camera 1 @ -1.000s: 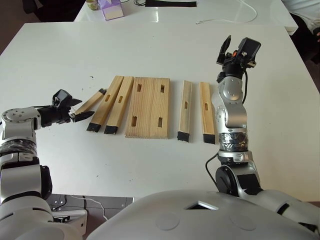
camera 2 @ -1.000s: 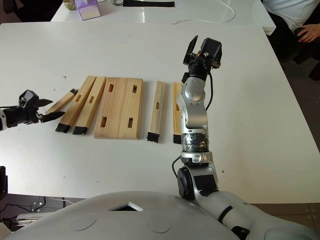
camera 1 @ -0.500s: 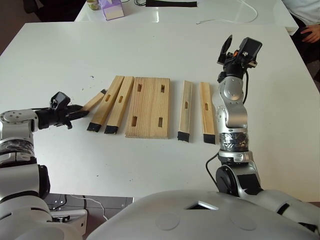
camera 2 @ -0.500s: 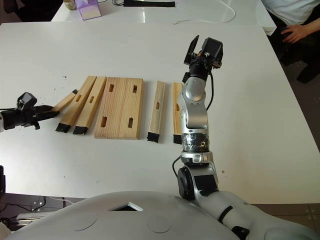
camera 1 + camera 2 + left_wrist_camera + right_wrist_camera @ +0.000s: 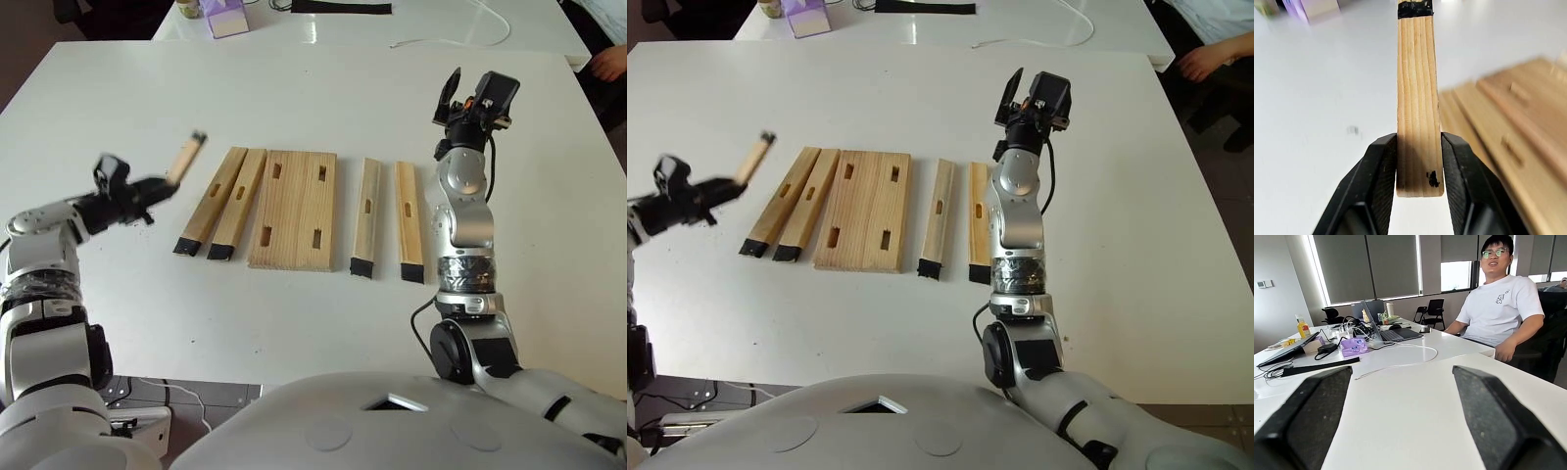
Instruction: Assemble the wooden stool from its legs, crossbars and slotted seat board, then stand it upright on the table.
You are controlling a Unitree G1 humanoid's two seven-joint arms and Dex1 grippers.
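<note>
my L tool (image 5: pixel 125 199) clenched on crossbar (image 5: pixel 182 160), held above surface (image 5: pixel 343 108), left of frame | legs (image 5: pixel 208 201) + seat board (image 5: pixel 291 209) flat mid-frame | my R tool (image 5: pixel 468 93) released, raised upper right | tip: keep grip firm, square bar end to leg slot, go slow

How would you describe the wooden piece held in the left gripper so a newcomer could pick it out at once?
On the white table, a slotted seat board lies flat with two legs on each side. Beyond the leftmost leg, the left gripper is shut on a crossbar. It alone is off the table, tilted upward, shorter and slimmer than the legs.
</note>
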